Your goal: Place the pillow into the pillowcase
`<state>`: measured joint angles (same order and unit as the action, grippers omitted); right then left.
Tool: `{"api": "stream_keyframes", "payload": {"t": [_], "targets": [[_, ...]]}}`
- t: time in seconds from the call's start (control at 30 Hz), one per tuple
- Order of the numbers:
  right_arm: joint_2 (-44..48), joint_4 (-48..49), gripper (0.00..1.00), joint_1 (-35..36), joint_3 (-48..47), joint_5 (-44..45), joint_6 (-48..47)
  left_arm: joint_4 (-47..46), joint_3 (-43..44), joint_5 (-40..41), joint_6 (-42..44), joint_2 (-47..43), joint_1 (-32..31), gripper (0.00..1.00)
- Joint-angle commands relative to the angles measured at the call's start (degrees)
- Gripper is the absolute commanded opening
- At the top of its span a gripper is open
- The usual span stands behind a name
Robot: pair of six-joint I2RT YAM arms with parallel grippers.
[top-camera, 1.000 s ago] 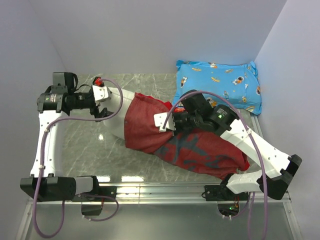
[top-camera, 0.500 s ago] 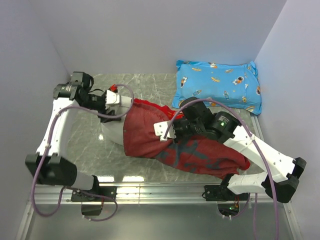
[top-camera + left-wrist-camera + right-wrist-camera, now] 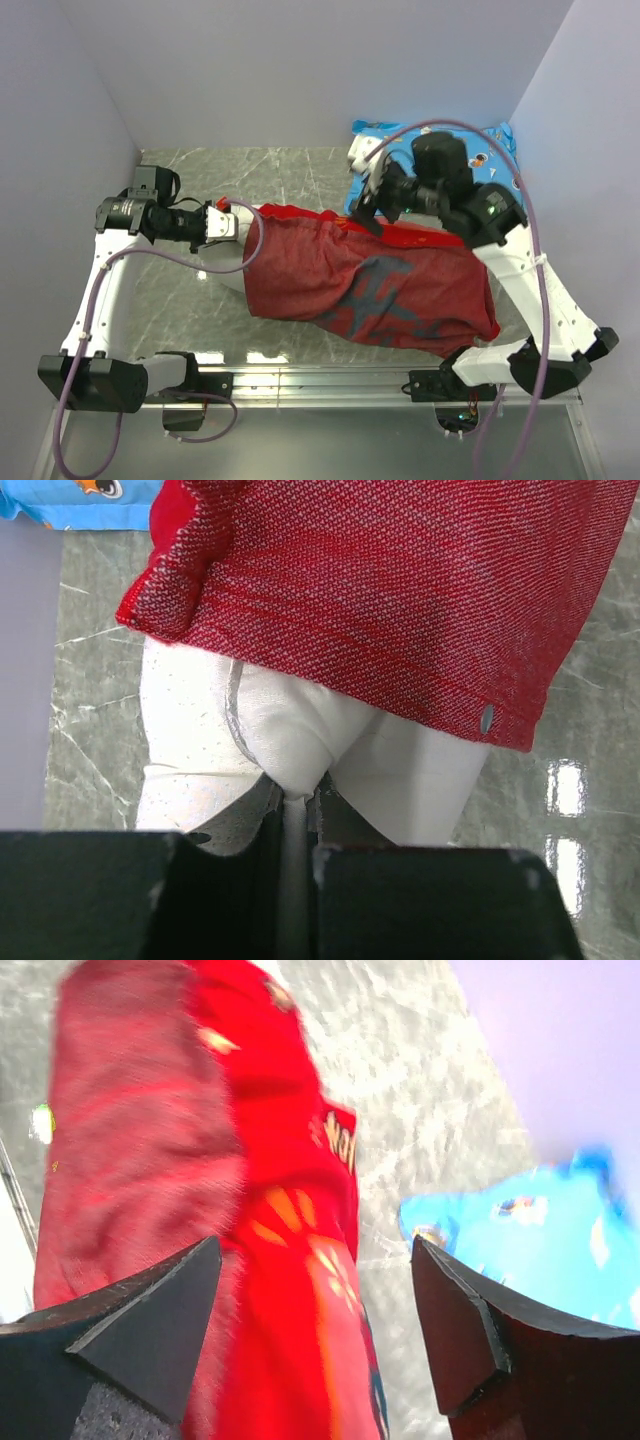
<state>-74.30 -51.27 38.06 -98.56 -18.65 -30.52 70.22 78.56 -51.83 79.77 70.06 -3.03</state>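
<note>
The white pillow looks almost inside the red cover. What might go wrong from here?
The left jaws pinch only a small fold of the pillow, whose end sticks out of the red cover; that fold may slip free under a push. The right jaws are open and lifted off the cover, so nothing holds it in place; a push might just slide the whole bundle instead of seating the pillow deeper.

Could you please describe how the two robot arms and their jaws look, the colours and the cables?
The left arm and right arm have white links with black joint housings. A lilac cable loops loosely along each arm. The jaws are dark and wedge-shaped.
</note>
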Motion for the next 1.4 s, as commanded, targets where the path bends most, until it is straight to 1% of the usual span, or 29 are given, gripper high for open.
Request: {"api": "stream_keyframes", "payload": {"t": [0.0,0.03,0.07,0.13,0.23,0.33,0.47,0.53,0.57,0.67,0.9,1.03,1.1,1.23,1.3,1.37], "targets": [[-3.48,-12.43,0.83,-6.41,-5.14,-6.82,6.45,-3.24,-1.40,0.95,0.21,-1.68,0.13,0.04],[-3.57,-14.63,0.82,-7.64,-5.93,-7.88,5.22,-3.07,-1.22,0.95,0.21,-1.60,0.13,0.04],[-3.13,-19.00,0.81,-8.70,-6.98,-8.50,2.60,-2.89,-1.13,0.77,0.04,-1.42,0.21,0.04],[-1.73,-24.03,0.80,-8.89,-6.91,-9.12,0.04,-3.33,-1.13,0.42,-0.66,-1.24,0.30,0.04],[2.05,-27.30,0.79,-8.80,-5.51,-10.08,-3.30,-4.21,-0.96,-0.02,-1.37,-0.46,0.30,0.04],[4.42,-28.71,0.77,-8.71,-3.84,-9.30,-4.10,-4.21,-0.17,-0.55,-1.98,0.34,0.30,0.04],[7.15,-27.14,0.73,-8.80,0.91,-7.01,-5.33,-4.38,0.10,-0.99,-2.33,0.95,0.22,0.04],[7.59,-24.95,0.68,-8.88,3.10,-5.44,-5.16,-4.30,0.10,-0.99,-2.34,0.69,0.30,0.04],[7.68,-24.41,0.63,-8.88,3.81,-4.82,-5.25,-4.47,0.01,-0.90,-2.34,0.60,0.22,0.04],[7.42,-21.61,0.58,-8.88,5.48,-1.93,-3.94,-4.82,-0.17,-0.46,-2.42,-0.01,0.30,0.04],[7.68,-19.05,0.57,-8.88,3.65,-2.09,-2.61,-3.24,-0.69,-0.20,-1.37,-0.71,0.21,0.04],[8.73,-15.98,0.57,-9.06,0.75,-1.73,-1.38,-3.42,-1.31,-0.20,-1.02,-0.89,0.21,0.04],[9.53,-14.13,0.57,-9.06,1.00,-1.82,-1.38,-3.42,-1.22,-0.37,-0.93,-0.63,0.21,0.04],[9.18,-14.91,0.54,-8.97,3.02,-0.95,-4.62,-3.77,-0.61,-0.72,-1.19,-0.10,0.21,0.04],[8.82,-17.28,0.52,-8.97,3.38,-0.86,-6.12,-3.77,-0.43,-0.72,-1.19,0.07,0.21,0.04],[9.17,-19.82,0.51,-8.97,4.43,-0.86,-9.54,-3.95,-0.43,-0.72,-1.54,0.16,0.21,0.04]]}}
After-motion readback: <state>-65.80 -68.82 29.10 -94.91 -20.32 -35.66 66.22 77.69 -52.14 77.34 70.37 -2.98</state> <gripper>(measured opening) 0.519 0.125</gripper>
